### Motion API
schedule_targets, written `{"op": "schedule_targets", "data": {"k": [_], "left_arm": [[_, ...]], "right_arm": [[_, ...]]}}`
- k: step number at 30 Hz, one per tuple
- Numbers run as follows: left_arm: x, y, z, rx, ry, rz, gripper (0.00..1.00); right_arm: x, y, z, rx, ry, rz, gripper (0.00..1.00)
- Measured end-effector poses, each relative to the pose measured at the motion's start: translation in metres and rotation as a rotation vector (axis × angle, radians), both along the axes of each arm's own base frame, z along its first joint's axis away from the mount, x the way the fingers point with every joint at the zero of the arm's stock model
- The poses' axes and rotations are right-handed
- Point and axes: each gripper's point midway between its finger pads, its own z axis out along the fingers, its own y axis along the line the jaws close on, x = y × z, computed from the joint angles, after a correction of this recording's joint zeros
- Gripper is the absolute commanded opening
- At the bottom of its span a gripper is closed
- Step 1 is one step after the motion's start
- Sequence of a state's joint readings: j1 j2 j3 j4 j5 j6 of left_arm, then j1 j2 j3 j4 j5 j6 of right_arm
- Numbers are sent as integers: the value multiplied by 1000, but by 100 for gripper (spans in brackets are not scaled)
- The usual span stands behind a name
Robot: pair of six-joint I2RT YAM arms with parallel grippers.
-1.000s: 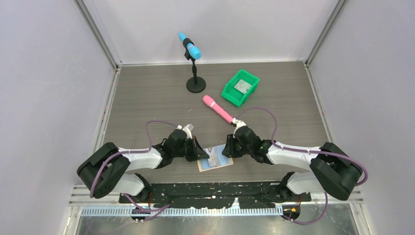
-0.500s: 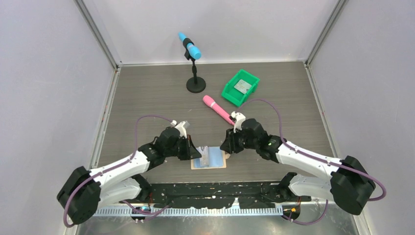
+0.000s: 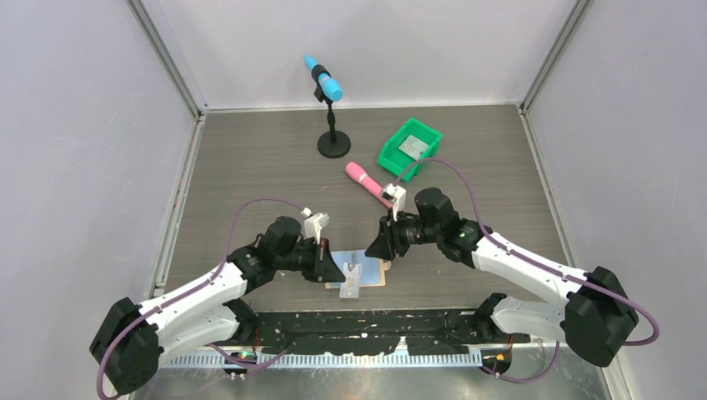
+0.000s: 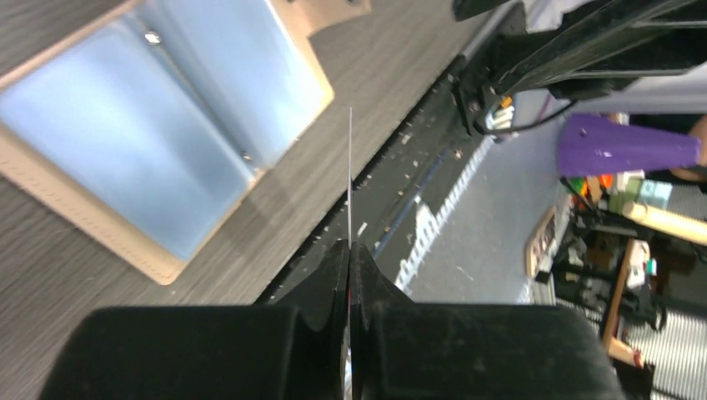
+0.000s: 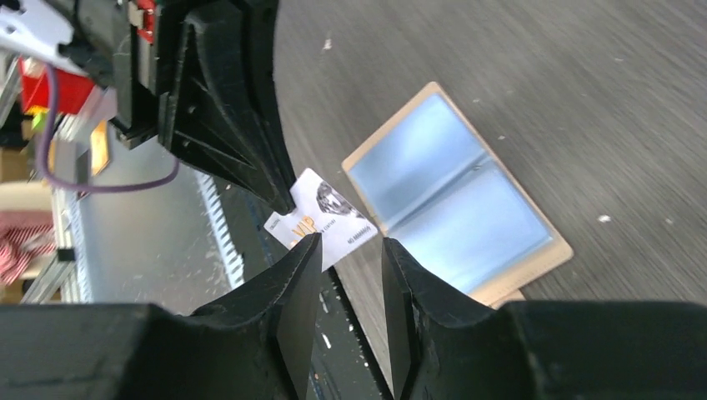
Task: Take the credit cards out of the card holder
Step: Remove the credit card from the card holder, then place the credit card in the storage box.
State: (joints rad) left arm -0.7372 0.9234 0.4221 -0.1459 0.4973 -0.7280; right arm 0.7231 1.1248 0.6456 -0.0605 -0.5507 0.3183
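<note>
Tan along the stitched border, glossy pale blue across both inner leaves: card holder (image 3: 373, 272) spread open and flat on the table (image 3: 250, 167), close to the near edge, between the two arms. Blue card or plain blue lining under those leaves: cannot tell.

One card (image 3: 353, 283) out of the holder, white to pale grey. Seen from the right wrist, card (image 5: 321, 218) face-on with orange "VIP" lettering and a dark round emblem. Seen from the left wrist, card (image 4: 349, 175) edge-on, no more than a hair-thin line. Pinched midway along one side by the left gripper (image 3: 336, 269), fingers pressed fully together on it, the near end jutting past the holder's near edge.

Right gripper (image 3: 375, 247) just beyond the holder's far edge, fingers parted to a moderate gap, nothing between them, tips aimed down toward the card.

Dark grey wood-grain table top. Toward the far right, a green bin (image 3: 390, 156) with a flat grey rectangle (image 3: 413, 147) inside, too small to identify. Between bin and right gripper, a pink rod (image 3: 371, 185) lying flat. At the far middle, a black stand (image 3: 333, 143) carrying a blue microphone (image 3: 323, 79). Pale lilac-grey walls (image 3: 83, 125) on three sides, metal posts (image 3: 167, 58) in the far corners. Black perforated plate (image 3: 375, 321) along the near edge under the arm bases.
</note>
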Motion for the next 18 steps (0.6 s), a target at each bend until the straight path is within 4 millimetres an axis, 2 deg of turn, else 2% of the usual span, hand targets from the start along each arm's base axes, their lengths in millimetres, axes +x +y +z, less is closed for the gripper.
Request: {"op": "schedule_targets", "data": {"k": [4, 14, 17, 18], "left_arm": [[-11, -7, 8, -54, 15, -78, 0], [-19, -22, 29, -175, 7, -182, 0], [-20, -24, 32, -187, 10, -190, 0], [-20, -24, 32, -191, 10, -192, 0]], "right_arm": [[-11, 6, 2, 28, 25, 84, 42], [-32, 18, -15, 53, 155, 245, 44], [-36, 20, -11, 76, 158, 274, 37], [-37, 21, -9, 85, 156, 284, 32]]}}
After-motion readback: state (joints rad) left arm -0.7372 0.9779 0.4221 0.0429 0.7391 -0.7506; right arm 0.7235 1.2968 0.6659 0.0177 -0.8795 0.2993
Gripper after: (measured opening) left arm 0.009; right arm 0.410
